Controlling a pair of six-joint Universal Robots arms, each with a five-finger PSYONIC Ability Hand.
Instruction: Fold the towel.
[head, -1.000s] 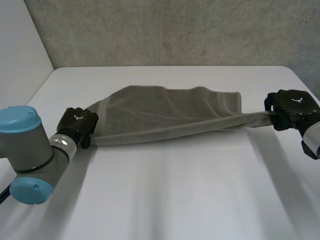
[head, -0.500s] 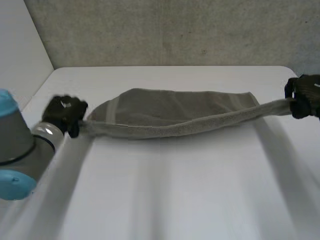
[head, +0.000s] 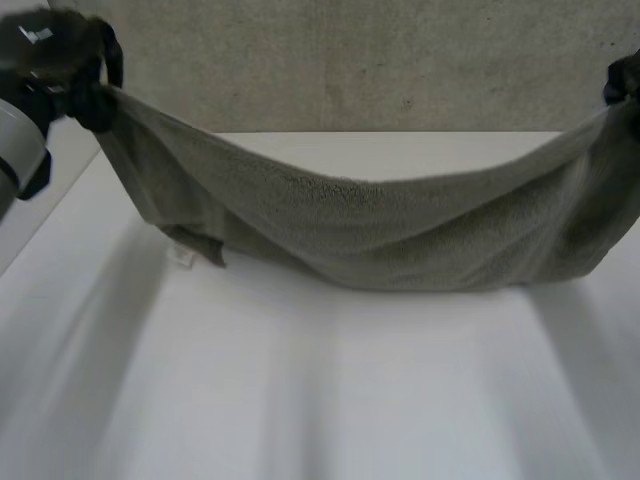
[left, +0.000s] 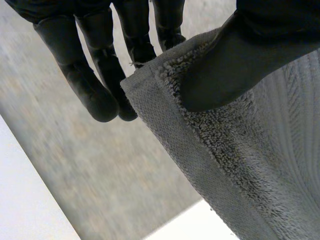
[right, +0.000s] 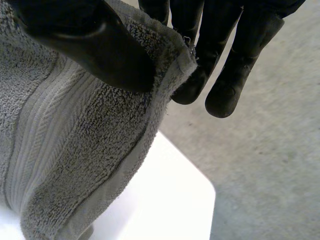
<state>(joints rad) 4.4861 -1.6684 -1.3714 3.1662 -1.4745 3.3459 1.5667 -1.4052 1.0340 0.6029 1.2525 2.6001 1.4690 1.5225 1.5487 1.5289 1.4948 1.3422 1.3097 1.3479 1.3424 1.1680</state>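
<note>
Grey towel (head: 400, 235) — looped pile, two ribbed stripes — white table (head: 300, 400)

No readable text; small white tag (head: 181, 256) on towel (head: 400, 230) illegible.

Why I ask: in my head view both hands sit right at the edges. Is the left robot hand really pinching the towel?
Observer: Yes. The left robot hand presses its thumb onto a corner of the towel, against a finger behind the cloth.
Operator: And the right one?
Observer: The right robot hand pinches another corner the same way, thumb on the front. Its other fingers jut straight past the towel's edge.
</note>
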